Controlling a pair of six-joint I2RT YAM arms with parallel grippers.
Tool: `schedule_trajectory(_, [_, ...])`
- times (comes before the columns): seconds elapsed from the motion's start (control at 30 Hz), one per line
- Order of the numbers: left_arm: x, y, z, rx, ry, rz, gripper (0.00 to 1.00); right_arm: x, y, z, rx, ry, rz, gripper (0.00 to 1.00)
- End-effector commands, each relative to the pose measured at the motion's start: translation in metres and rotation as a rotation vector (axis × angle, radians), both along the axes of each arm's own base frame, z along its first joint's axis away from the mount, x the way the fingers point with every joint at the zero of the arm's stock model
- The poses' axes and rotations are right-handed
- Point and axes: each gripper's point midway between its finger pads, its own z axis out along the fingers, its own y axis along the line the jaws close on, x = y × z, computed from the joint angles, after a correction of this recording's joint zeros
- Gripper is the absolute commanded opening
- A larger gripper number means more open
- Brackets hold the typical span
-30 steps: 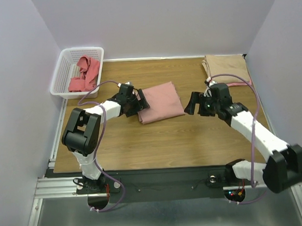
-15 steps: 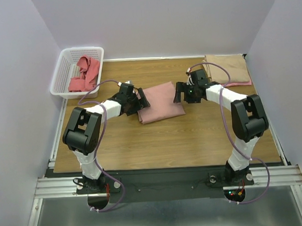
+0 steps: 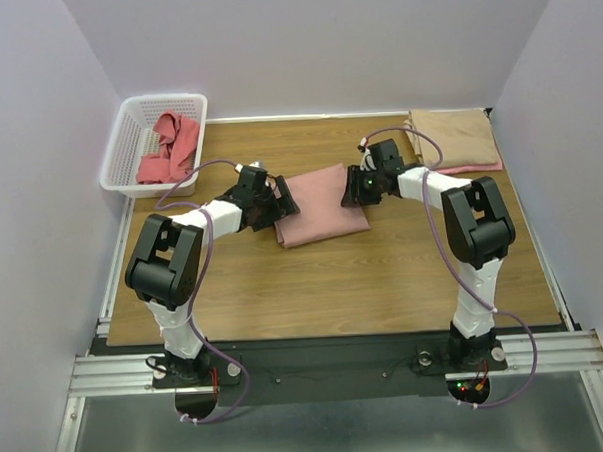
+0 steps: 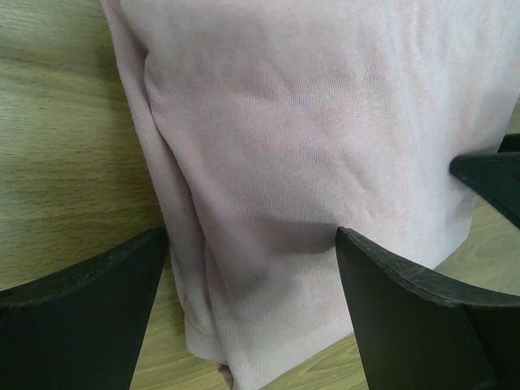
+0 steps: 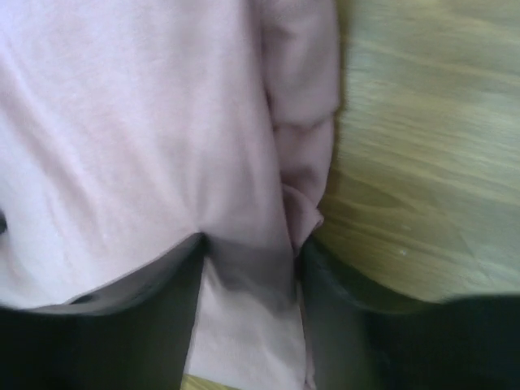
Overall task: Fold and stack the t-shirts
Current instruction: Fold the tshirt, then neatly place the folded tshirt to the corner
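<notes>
R jaws swung in, now closing on pink tee edge; L jaws apart, straddling opposite edge.

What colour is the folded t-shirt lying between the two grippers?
The folded t-shirt is plain dusty pink, clearest from the left wrist.

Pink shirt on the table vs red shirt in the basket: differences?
The pink shirt is folded into a flat rectangle; the red shirt is a crumpled heap. The pink shirt lies on the table; the red shirt sits in the white basket. Both show no print.
</notes>
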Motion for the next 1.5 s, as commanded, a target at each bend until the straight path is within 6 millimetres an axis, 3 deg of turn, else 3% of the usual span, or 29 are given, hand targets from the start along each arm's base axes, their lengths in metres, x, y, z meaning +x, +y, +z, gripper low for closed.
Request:
schedule_trajectory(0.0, [-0.001, 0.004, -0.001, 0.021, 0.001, 0.000, 0.98, -0.030, 0.017, -0.025, 0.010, 0.090, 0.071, 0.45])
schedule_trajectory(0.17, [0.000, 0.003, -0.002, 0.014, 0.004, 0.001, 0.98, -0.029, 0.018, -0.017, 0.017, 0.077, 0.067, 0.18])
schedule_trajectory(0.23, [0.000, 0.001, -0.002, 0.006, 0.008, -0.005, 0.98, -0.020, 0.014, -0.007, -0.003, 0.038, 0.041, 0.01])
schedule_trajectory(0.43, [-0.003, 0.002, 0.015, 0.001, -0.023, -0.019, 0.98, 0.021, -0.015, 0.050, -0.161, -0.200, -0.049, 0.00])
schedule_trajectory(0.5, [-0.008, 0.009, 0.030, 0.011, -0.051, -0.005, 0.98, 0.031, -0.031, 0.071, -0.245, -0.273, -0.068, 0.01])
schedule_trajectory(0.53, [-0.009, 0.012, 0.047, 0.003, -0.088, 0.003, 0.98, 0.035, -0.037, 0.077, -0.282, -0.296, -0.078, 0.00])
schedule_trajectory(0.67, [-0.025, 0.037, 0.069, 0.060, -0.122, 0.072, 0.98, 0.049, -0.067, 0.101, -0.460, -0.386, -0.093, 0.00])
schedule_trajectory(0.87, [-0.055, 0.071, 0.078, 0.113, -0.144, 0.178, 0.98, 0.079, -0.115, 0.142, -0.648, -0.473, -0.174, 0.00])
schedule_trajectory(0.97, [-0.071, 0.083, 0.080, 0.111, -0.150, 0.216, 0.98, 0.091, -0.141, 0.150, -0.718, -0.483, -0.193, 0.01])
schedule_trajectory(1.1, [-0.085, 0.102, 0.089, 0.130, -0.182, 0.279, 0.98, 0.113, -0.178, 0.180, -0.823, -0.523, -0.270, 0.00])
schedule_trajectory(1.17, [-0.091, 0.108, 0.095, 0.134, -0.195, 0.296, 0.98, 0.122, -0.192, 0.179, -0.875, -0.517, -0.269, 0.00])
schedule_trajectory(1.23, [-0.095, 0.110, 0.098, 0.134, -0.205, 0.294, 0.98, 0.129, -0.208, 0.185, -0.909, -0.521, -0.289, 0.00])
schedule_trajectory(1.33, [-0.099, 0.114, 0.103, 0.128, -0.229, 0.300, 0.98, 0.135, -0.230, 0.180, -0.977, -0.496, -0.290, 0.00])
schedule_trajectory(1.47, [-0.100, 0.120, 0.120, 0.126, -0.277, 0.323, 0.98, 0.144, -0.256, 0.204, -1.007, -0.520, -0.364, 0.00])
